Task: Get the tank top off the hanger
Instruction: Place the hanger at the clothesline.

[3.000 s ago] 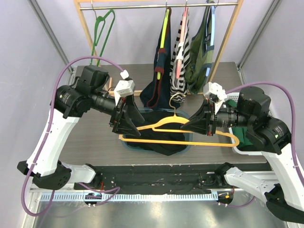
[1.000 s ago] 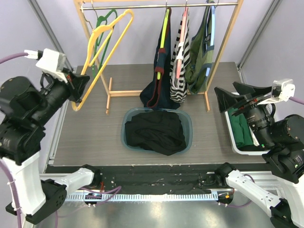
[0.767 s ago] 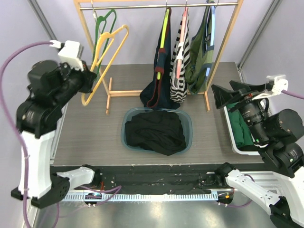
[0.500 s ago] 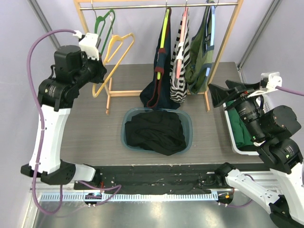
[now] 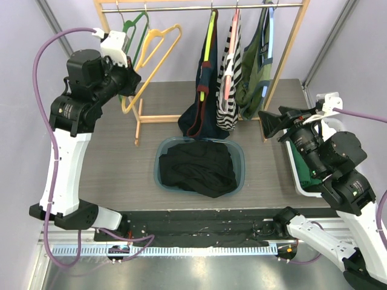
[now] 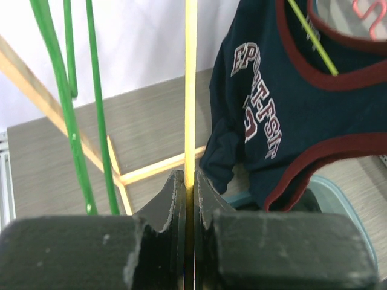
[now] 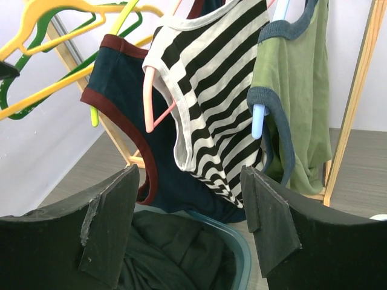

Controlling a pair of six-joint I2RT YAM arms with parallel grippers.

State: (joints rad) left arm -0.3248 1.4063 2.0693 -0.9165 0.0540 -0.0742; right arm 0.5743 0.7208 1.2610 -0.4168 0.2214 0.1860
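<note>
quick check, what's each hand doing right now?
Left hand: closed on the yellow hanger.
Right hand: open, holding nothing.

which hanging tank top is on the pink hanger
The striped tank top, in the middle; the navy top has a yellow-green hanger, the olive top a pale blue one.
</note>
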